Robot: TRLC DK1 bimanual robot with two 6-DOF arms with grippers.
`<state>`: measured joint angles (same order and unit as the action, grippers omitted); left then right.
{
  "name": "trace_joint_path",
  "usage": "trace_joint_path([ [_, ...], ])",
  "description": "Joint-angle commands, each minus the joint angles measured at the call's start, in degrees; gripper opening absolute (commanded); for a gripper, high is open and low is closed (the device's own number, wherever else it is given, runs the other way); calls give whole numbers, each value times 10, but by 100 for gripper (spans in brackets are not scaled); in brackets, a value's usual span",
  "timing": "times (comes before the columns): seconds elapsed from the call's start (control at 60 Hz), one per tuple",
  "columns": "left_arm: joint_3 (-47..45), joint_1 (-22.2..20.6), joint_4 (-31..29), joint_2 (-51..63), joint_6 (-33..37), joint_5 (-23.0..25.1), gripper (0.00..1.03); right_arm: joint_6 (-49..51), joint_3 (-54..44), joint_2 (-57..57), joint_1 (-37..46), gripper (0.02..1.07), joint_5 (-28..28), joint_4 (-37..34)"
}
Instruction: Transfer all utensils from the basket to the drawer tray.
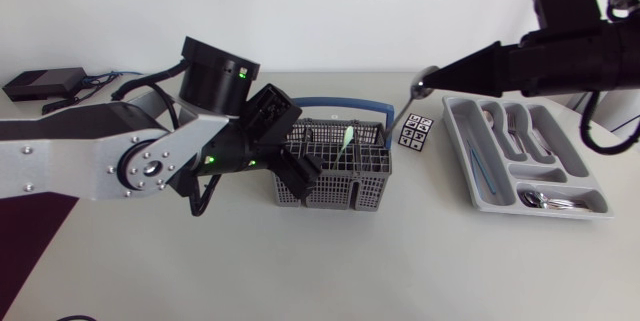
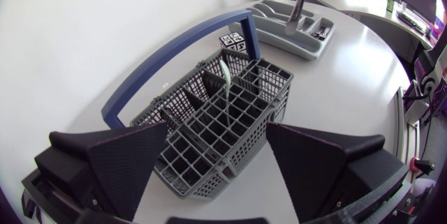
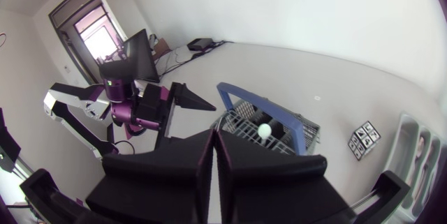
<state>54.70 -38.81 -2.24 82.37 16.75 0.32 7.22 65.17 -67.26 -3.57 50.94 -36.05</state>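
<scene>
The basket (image 1: 330, 176) is seen in the middle of the table (image 1: 300, 271), close to the back edge by the white wall. It is grey, and one blue handle (image 1: 345, 104) is bent over it. One pale utensil (image 1: 347, 139) is stood in it, toward the end nearer the tray.

The drawer tray (image 1: 462, 156) is laid well apart from the basket, by the table's right edge. Several silver pieces and one thin blue piece are held in its slots. They cannot be counted well. One small cube (image 1: 415, 133) with black and white squares is laid between basket and tray. Its marks are too small to be read.

One spoon (image 1: 425, 82) is held by the right gripper (image 1: 447, 71). The jaws are pressed almost together on its round end. The round end of the spoon is held up in the air, over the gap between basket and tray, near the cube.

The left gripper (image 2: 216, 137) is placed at the basket's other end. Its jaws are spread wide and nothing is held. In the left wrist view the basket is seen just ahead of the fingers and partly between them.

A wide stretch of table top is seen in front of the basket. One black box (image 1: 40, 83) with cables is set at the far left, by the back edge.
</scene>
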Motion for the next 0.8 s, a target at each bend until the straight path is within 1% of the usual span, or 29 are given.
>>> trace_joint_path([
  [0.0,22,-7,10,14,6,-2,99,46,-4,15,48,8,-6,-37],
  [0.133,36,-9,7,28,5,-2,99,127,-19,20,141,8,-29,-93],
  [0.3,53,-10,3,50,4,-8,99,227,-39,6,255,8,-80,-106],
  [0.433,63,-14,1,58,4,-14,99,295,-43,-36,345,8,-115,-89],
  [0.533,67,-15,-1,61,3,-16,99,330,-48,-68,390,8,-144,-60],
  [0.617,72,-19,-3,66,3,-18,99,354,-56,-96,415,8,-167,-32],
  [0.667,74,-22,-6,69,2,-21,99,360,-65,-114,426,8,-183,4],
  [0.783,82,-25,-12,74,2,-28,99,386,-65,-166,449,8,-209,33],
])
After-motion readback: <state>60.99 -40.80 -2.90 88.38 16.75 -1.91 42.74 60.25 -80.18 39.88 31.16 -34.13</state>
